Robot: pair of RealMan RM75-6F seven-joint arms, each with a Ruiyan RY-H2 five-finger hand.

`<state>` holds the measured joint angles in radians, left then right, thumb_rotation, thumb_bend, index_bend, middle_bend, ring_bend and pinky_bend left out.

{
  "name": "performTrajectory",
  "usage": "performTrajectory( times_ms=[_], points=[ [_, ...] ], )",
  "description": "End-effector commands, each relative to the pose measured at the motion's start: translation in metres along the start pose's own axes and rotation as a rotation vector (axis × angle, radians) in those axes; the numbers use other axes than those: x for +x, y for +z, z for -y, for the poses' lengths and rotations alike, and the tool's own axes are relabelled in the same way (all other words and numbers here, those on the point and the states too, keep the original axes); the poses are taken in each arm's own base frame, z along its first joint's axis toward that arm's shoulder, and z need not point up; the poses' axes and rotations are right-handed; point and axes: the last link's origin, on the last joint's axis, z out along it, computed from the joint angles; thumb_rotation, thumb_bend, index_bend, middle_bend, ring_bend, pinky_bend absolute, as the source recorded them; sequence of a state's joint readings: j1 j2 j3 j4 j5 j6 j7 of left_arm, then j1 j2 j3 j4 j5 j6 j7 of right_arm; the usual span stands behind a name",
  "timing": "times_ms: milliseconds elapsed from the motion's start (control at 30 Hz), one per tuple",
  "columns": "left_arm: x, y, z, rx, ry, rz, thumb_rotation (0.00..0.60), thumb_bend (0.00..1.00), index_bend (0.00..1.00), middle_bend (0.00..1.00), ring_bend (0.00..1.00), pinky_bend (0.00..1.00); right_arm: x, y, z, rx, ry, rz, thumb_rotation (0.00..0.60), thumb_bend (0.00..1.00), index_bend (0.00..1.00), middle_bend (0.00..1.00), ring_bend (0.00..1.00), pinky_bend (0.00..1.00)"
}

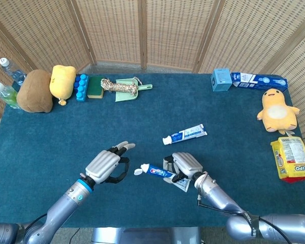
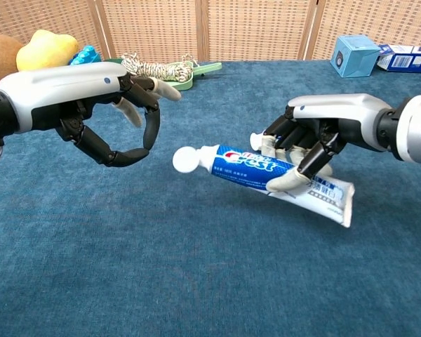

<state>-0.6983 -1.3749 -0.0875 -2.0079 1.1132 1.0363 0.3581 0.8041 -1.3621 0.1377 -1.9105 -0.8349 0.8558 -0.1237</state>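
My right hand grips a blue and white Crest toothpaste tube by its flat end. The tube hangs just above the blue cloth, its white cap pointing to the left. My left hand hovers a short way left of the cap, fingers curved and apart, holding nothing. A gap shows between that hand and the cap. A second toothpaste tube lies on the cloth beyond the hands.
Back left stand two bottles, a brown plush, a yellow plush, blue blocks, a sponge and rope on a dustpan. Back right: blue box, toothpaste carton, duck plush, snack packet.
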Motion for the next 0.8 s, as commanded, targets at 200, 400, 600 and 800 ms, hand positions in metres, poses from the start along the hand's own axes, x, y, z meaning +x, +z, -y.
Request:
performTrajectory(
  times_ms=[200,400,600,800],
  points=[
    [-0.001,0.0,-0.004,-0.013,-0.008,-0.003,0.6,0.38,0.56,0.1,0.07,0.23,0.0,0.001,0.004,-0.002,-0.008,-0.013,0.6,0.56,0.88,0.74,0.71,0.76],
    [0.007,-0.006,-0.006,-0.022,-0.017,-0.039,0.6,0.38,0.44,0.08,0.06,0.24,0.003,0.0,0.001,-0.021,-0.021,-0.037,0.6,0.56,0.88,0.74,0.71,0.76],
    [0.027,-0.028,0.008,0.018,-0.005,-0.111,0.6,0.38,0.35,0.07,0.05,0.24,0.009,-0.005,-0.006,-0.036,-0.031,-0.066,0.6,0.57,0.88,0.74,0.71,0.76],
    [0.046,-0.059,0.033,0.11,-0.005,-0.181,0.6,0.38,0.35,0.07,0.04,0.19,0.012,-0.01,-0.015,-0.042,-0.046,-0.068,0.6,0.56,0.88,0.74,0.7,0.74]
  ],
)
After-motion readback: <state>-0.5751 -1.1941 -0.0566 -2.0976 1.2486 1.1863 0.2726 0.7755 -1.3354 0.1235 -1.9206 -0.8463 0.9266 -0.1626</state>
